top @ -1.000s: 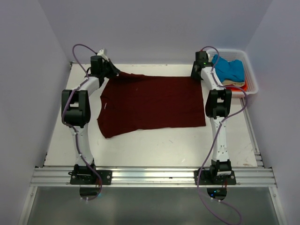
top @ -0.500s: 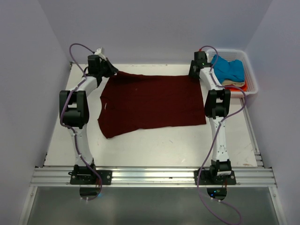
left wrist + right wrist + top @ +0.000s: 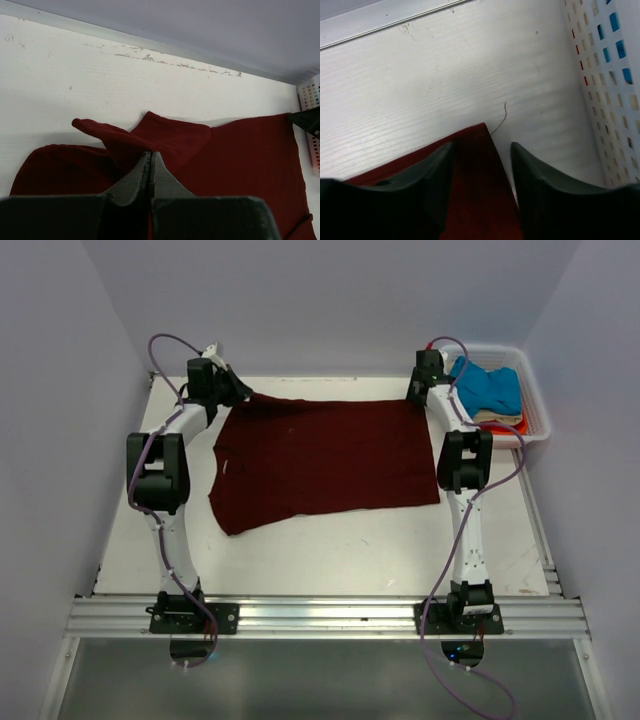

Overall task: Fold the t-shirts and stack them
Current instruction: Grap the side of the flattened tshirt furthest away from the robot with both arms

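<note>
The dark maroon t-shirt (image 3: 325, 460) lies spread flat across the middle of the table. My left gripper (image 3: 238, 392) is shut on its far-left part, and the cloth bunches up ahead of the fingertips in the left wrist view (image 3: 150, 156). My right gripper (image 3: 418, 392) is open over the shirt's far-right corner (image 3: 480, 145); the corner lies flat on the table between the fingers, with a loose thread trailing from it. A bright blue t-shirt (image 3: 490, 385) lies on top of cream and orange-red ones in the basket.
The white slatted basket (image 3: 535, 410) stands at the far right of the table, its wall close to my right gripper (image 3: 605, 75). The back wall runs just beyond both grippers. Bare white table lies in front of the shirt.
The left gripper has barely moved. The right gripper has barely moved.
</note>
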Tool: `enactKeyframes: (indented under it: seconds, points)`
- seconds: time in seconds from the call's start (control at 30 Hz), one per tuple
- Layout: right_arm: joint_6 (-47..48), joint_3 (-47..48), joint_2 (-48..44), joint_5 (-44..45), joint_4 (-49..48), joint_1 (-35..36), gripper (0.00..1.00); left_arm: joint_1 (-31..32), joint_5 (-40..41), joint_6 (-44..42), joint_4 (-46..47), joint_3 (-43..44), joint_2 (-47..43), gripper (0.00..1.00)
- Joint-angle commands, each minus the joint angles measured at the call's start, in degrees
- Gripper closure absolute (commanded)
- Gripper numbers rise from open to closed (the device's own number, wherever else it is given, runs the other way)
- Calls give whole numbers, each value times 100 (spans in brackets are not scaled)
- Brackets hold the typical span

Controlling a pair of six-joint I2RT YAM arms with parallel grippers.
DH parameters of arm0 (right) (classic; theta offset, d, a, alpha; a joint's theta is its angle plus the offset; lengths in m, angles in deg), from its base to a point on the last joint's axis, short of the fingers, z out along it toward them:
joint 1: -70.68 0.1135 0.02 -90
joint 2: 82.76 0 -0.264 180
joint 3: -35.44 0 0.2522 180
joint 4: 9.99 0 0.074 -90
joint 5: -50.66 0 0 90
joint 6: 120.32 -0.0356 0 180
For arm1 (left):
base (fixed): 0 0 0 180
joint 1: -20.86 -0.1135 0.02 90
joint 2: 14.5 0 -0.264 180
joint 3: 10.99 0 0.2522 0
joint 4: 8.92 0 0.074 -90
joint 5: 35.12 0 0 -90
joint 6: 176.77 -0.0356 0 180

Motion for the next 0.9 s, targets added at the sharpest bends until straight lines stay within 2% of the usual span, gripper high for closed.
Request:
enactKeyframes:
  seconds: [0.0,0.07,0.27,0.33,0.37,0.47,0.87]
  points:
    - [-121,127,55,85,-196,-142,54,-196,-126,-77,166,-5,-191,100]
    - [-121,232,169,41,-56,-159,61,-205,-135,-77,166,-5,-173,100]
    - [-191,251,398,-29,120,-203,63,-205,-170,-51,166,-5,-138,100]
    - [-227,295,416,-117,200,-212,67,-214,-179,-51,166,-14,-138,100]
    - [-218,251,407,-135,182,-212,81,-223,-179,-51,166,-14,-138,100]
    - [-235,216,355,-223,191,-212,99,-214,-179,-51,166,-40,-156,100]
    - [-332,-390,-454,-240,-178,-221,100,-214,-223,-60,166,21,-226,100]
